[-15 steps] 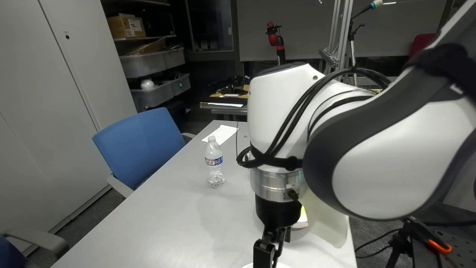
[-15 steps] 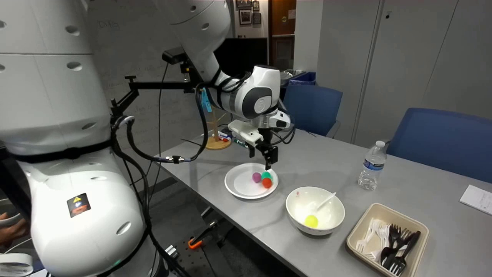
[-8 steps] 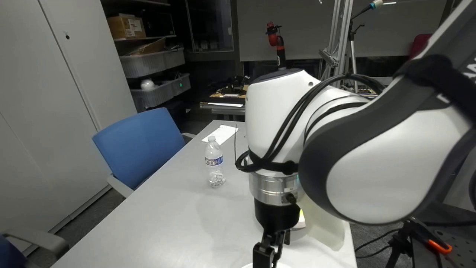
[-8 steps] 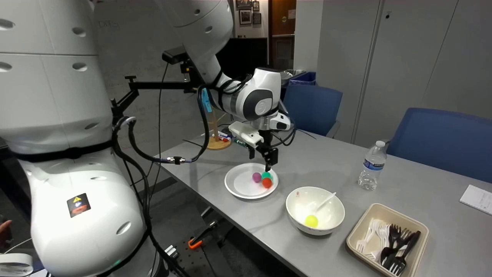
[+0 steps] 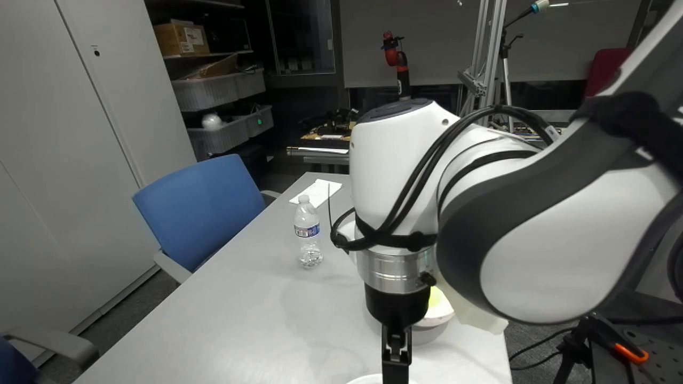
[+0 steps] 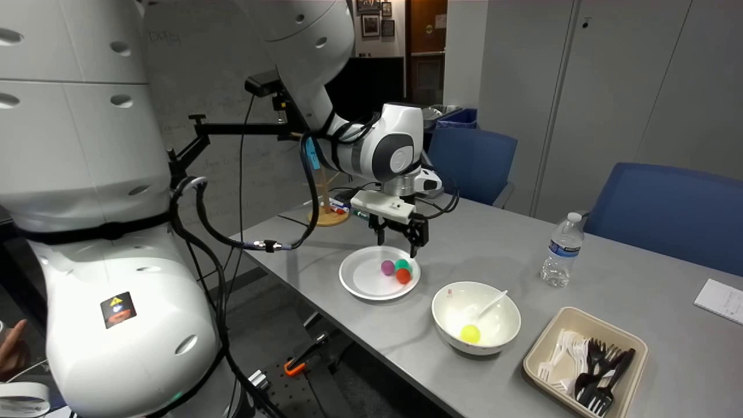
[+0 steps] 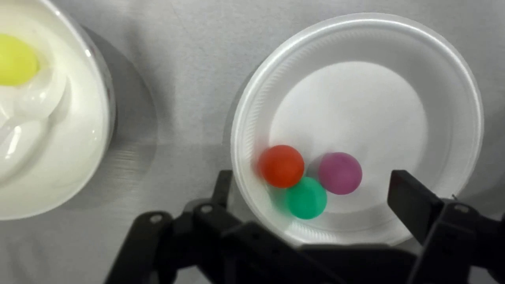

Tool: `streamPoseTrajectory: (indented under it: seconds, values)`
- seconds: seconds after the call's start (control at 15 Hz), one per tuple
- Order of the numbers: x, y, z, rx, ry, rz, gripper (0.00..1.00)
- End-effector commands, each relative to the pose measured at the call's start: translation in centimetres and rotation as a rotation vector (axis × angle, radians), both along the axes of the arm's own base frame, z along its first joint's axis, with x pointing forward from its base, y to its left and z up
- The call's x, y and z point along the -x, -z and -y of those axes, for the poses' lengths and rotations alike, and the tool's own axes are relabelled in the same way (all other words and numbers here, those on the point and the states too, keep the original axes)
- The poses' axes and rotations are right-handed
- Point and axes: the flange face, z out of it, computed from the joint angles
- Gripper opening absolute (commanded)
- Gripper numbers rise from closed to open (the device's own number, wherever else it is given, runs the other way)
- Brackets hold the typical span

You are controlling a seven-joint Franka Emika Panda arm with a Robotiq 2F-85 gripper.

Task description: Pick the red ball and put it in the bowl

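Over to the gripper (image 6: 397, 246), hanging just above the white plate (image 7: 355, 102) near the robot-side edge of the table (image 6: 493, 249), with fingers (image 7: 414, 205) spread wide! Spot the red ball (image 7: 281, 166) on that plate, snug against the green ball (image 7: 306, 198). Glance along the same edge to the bowl (image 6: 453, 307), with a yellow ball (image 6: 470, 334) inside.

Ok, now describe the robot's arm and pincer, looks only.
The arm is white and rounded, with dark grey trim and black cables tied on by black straps. A dark sticker with a yellow warning triangle marks it. Past a silver collar, the pincer is black, with two jointed, blocky-tipped fingers.
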Motion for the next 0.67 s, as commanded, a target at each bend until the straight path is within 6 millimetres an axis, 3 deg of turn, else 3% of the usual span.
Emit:
streamPoseTrajectory:
  seconds: [0.0,0.6]
  values:
    - [-0.8,0.8,0.1,0.054,-0.162,0.022,1.0]
    - [-0.9,3.4,-2.3,0.118,-0.321,0.109,1.0]
